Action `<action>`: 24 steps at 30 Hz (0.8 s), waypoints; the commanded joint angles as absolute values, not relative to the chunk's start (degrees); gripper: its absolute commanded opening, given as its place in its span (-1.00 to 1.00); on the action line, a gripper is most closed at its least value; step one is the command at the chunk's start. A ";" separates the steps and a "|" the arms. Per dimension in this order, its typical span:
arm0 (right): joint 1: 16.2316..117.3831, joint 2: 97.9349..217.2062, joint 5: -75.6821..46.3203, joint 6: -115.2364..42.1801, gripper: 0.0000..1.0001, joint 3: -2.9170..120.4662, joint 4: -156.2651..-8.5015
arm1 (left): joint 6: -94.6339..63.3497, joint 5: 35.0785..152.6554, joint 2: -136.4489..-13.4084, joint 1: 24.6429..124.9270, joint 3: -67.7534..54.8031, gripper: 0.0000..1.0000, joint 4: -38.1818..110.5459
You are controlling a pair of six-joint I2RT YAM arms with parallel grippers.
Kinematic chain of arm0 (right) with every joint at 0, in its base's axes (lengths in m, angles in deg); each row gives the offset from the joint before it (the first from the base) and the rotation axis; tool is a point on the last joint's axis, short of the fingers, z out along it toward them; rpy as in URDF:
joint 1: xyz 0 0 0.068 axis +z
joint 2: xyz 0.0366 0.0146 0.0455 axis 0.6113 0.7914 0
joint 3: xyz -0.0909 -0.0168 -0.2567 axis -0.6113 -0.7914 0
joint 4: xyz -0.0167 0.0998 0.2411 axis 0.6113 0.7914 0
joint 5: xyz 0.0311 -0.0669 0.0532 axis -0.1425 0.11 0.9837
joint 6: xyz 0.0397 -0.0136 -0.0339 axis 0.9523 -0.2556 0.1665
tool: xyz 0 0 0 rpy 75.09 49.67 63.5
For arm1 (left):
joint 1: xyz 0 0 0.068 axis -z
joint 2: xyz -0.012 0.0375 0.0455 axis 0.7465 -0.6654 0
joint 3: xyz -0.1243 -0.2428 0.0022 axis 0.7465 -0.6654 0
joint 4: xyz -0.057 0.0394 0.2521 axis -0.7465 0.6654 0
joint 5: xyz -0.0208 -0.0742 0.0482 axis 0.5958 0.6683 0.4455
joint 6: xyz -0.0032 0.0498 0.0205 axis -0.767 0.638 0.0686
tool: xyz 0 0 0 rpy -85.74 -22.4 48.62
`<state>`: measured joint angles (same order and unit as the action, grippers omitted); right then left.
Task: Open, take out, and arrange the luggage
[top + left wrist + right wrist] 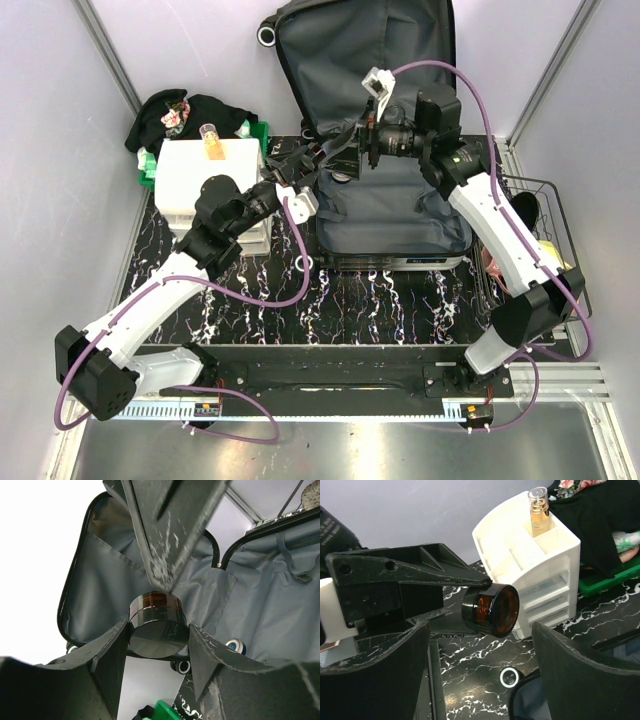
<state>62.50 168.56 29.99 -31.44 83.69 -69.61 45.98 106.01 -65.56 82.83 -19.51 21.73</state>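
The luggage [395,205] lies open on the table, its grey-lined lid [330,60] standing against the back wall. My left gripper [325,160] reaches over its left rim. It is shut on a small amber jar [157,625] with a black lid, pinched between both fingertips [115,650]. In the right wrist view the same jar [495,611] lies sideways in the left gripper [470,602]. My right gripper [481,627] faces it with jaws spread wide on either side, touching nothing. One right finger [165,535] hangs just above the jar.
A white drawer unit [205,180] with a perfume bottle [211,140] on top stands left of the luggage. Behind it sit a green bin [150,170] and black clothes [190,115]. A wire basket [545,230] is at the right. A small blue-and-white tin [235,646] rests on the lining.
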 commanded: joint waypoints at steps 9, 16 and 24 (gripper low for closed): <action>70.98 167.28 4.94 -50.19 0.79 89.57 -57.23 | 45.77 104.33 -64.47 83.53 -15.80 -0.99 22.99; 72.75 168.25 2.46 -50.72 0.69 90.89 -57.32 | 46.12 103.10 -64.83 84.50 -15.71 -0.99 23.78; 73.80 170.88 -1.13 -53.62 0.62 93.44 -51.08 | 45.68 102.04 -65.35 84.67 -15.10 -1.00 23.96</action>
<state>72.84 169.15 2.45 -51.13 89.57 -54.31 45.89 103.56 -65.59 84.36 -18.50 26.19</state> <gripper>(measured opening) 0.808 0.521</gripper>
